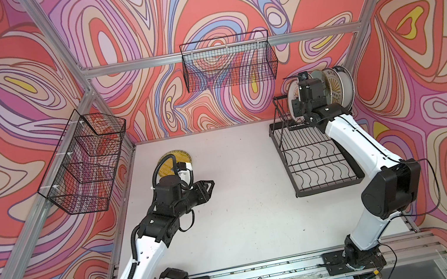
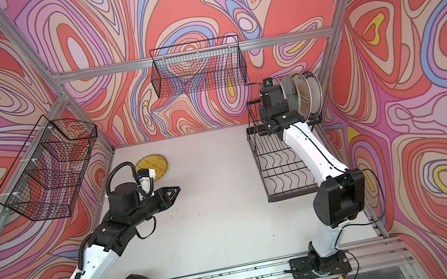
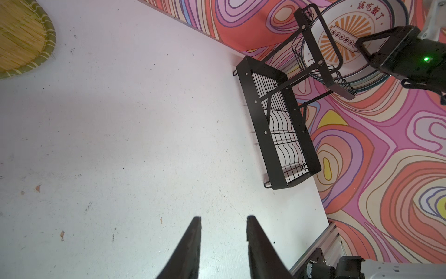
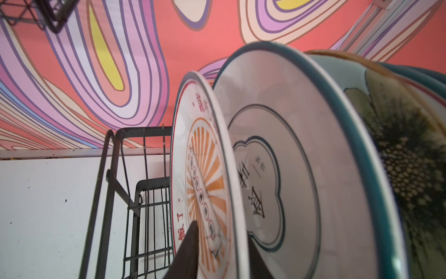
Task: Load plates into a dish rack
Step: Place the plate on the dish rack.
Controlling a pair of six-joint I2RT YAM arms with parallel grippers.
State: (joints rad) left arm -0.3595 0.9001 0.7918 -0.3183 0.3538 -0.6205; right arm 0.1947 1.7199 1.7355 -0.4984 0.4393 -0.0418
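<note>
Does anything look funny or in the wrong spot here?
One thing: the yellow plate lies flat on the table, far from the dish rack, while the other plates stand on edge in its upper tier. A few small brown flecks dot the table too.

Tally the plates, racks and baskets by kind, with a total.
Round plates upright in the black wire dish rack: 5
Yellow woven round plate flat on the white table: 1
Black wire dish rack: 1
Black mesh wire baskets on walls: 2
Total: 9
</note>
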